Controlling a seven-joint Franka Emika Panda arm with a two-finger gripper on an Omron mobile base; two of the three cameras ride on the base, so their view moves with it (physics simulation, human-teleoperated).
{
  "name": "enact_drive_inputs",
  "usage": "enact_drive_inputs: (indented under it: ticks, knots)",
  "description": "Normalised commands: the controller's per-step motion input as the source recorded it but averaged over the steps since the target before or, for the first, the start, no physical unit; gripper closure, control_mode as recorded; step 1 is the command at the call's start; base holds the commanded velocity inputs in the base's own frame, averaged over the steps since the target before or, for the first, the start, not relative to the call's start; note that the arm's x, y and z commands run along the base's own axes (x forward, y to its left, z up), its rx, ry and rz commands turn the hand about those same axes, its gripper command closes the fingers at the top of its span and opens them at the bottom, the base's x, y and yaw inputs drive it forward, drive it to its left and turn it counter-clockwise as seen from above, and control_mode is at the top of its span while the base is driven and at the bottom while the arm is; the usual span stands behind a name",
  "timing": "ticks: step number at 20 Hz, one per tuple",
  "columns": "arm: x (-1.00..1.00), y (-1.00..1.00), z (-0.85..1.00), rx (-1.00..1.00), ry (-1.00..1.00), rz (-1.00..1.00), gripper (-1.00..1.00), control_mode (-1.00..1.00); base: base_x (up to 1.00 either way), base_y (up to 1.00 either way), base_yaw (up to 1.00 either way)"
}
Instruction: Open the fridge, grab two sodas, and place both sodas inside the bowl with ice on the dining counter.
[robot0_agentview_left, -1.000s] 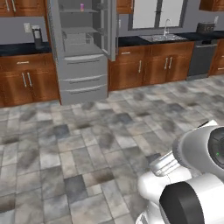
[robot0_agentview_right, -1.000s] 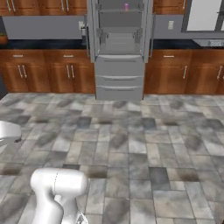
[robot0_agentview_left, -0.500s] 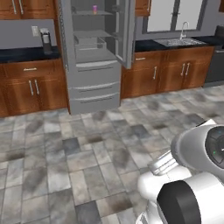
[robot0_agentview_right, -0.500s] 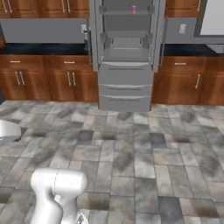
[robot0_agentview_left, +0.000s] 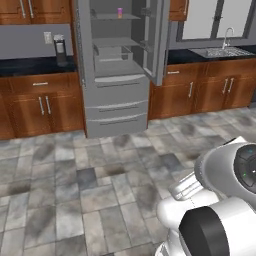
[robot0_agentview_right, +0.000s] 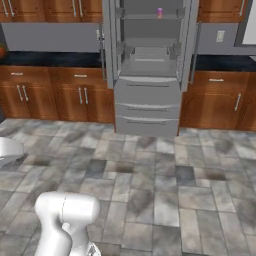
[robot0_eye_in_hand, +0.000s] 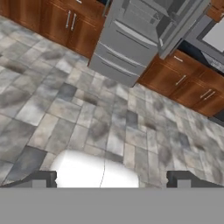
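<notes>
One soda can (robot0_agentview_left: 120, 12) shows, purple-magenta, upright on the top shelf of the one fridge (robot0_agentview_left: 118, 70), far ahead of the gripper (robot0_eye_in_hand: 111, 179) across the tiled floor (robot0_agentview_left: 75, 175). Both fridge doors stand open, three drawers shut below. Since a second ago the base has driven nearer and the fridge looms larger, more centred. The gripper's fingers (robot0_eye_in_hand: 39, 179) stand wide apart, holding and touching nothing.

Ahead of the gripper (robot0_eye_in_hand: 111, 179), the fridge (robot0_agentview_right: 147, 95) looks like matt grey brushed steel. Flanking cabinets (robot0_agentview_right: 50, 92) are glossy reddish-brown wood, and below lies a mottled grey stone-tile floor (robot0_agentview_right: 150, 175).
</notes>
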Motion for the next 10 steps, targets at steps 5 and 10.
enact_drive_inputs:
  ticks: [5, 10]
  knots:
    - [0.0, 0.0, 0.0, 0.0, 0.0, 0.0, -1.0, 1.0, 0.74, -0.48, 0.06]
    - [0.0, 0.0, 0.0, 0.0, 0.0, 0.0, -1.0, 1.0, 0.75, -0.45, 0.06]
